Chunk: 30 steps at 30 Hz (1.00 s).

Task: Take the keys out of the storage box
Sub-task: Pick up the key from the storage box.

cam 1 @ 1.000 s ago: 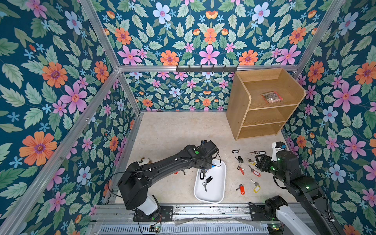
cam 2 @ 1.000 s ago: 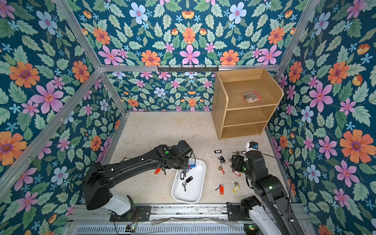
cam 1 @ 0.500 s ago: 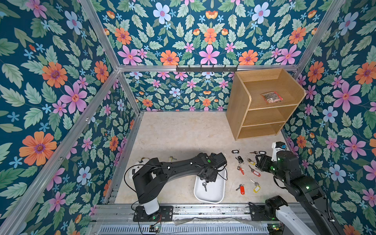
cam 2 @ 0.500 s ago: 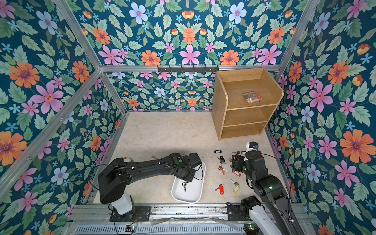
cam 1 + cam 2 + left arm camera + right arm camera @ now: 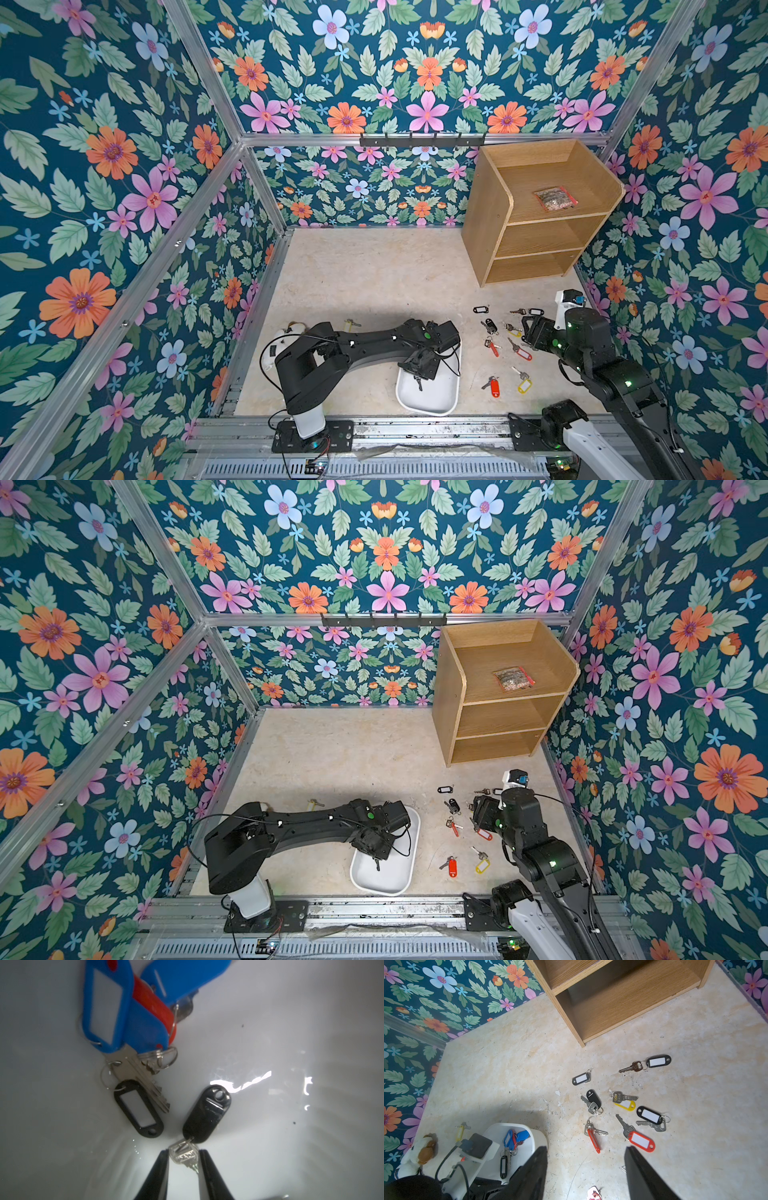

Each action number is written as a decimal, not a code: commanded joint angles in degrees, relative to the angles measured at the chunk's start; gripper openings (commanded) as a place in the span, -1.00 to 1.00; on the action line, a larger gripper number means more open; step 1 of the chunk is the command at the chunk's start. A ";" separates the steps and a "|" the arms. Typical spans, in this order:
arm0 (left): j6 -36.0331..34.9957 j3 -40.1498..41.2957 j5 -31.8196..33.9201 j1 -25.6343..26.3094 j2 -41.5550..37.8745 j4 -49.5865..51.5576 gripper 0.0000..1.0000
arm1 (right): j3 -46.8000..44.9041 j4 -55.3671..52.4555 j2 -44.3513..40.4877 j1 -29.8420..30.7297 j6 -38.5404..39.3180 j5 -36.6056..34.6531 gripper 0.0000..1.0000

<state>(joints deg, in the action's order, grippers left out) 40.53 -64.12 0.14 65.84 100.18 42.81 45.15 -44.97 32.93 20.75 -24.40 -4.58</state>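
Near the tabletop's (image 5: 374,266) front edge, my left gripper (image 5: 182,1150) is down in the box (image 5: 428,403), jaws narrow around a black-tagged key (image 5: 184,1155); I cannot tell whether they pinch it. More keys (image 5: 124,1028), with blue, red and black tags, lie just beyond it in the box. Toward the right edge, my right gripper (image 5: 585,1148) hovers wide open by loose keys (image 5: 641,1140) scattered on the tabletop.
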 commanded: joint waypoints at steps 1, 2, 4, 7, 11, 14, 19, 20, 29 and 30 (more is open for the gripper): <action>-0.55 -0.04 0.72 -0.01 0.35 -0.28 -0.29 | -0.31 0.61 0.12 0.07 -0.29 -0.78 0.27; -0.66 -0.13 0.87 -0.01 0.58 -0.30 -0.26 | -0.28 0.66 0.12 0.08 -0.30 -0.78 0.27; -0.73 -0.05 0.60 -0.10 0.97 -0.57 -0.23 | -0.27 0.68 0.07 0.08 -0.29 -0.78 0.27; -0.79 0.34 0.38 -0.18 1.49 -1.09 -0.23 | -0.29 0.62 0.10 0.02 -0.25 -0.78 0.27; -0.70 1.13 -0.14 -0.45 1.68 -2.06 -0.34 | -0.26 0.59 0.11 0.00 -0.29 -0.78 0.27; -0.58 1.36 -0.31 -0.54 1.77 -2.22 -0.46 | -0.31 0.60 0.12 0.00 -0.32 -0.78 0.27; -0.02 0.97 0.19 -0.54 0.86 -1.29 -0.95 | -0.28 0.67 0.03 0.07 -0.29 -0.87 0.27; 0.19 0.80 0.64 -0.54 0.43 -0.79 -1.00 | -0.30 0.67 0.03 0.05 -0.30 -0.87 0.27; 1.55 -6.52 4.77 -0.61 -4.79 5.13 -1.00 | -0.24 0.59 -0.12 0.02 -0.40 -1.04 0.27; 1.84 -7.60 5.57 -0.78 -5.62 5.35 -1.00 | -0.24 0.62 -0.08 0.07 -0.46 -1.05 0.27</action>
<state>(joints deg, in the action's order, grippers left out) 41.36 -69.60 2.55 65.25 96.25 45.17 45.15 -44.97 32.93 20.75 -24.43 -4.75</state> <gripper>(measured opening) 0.077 0.636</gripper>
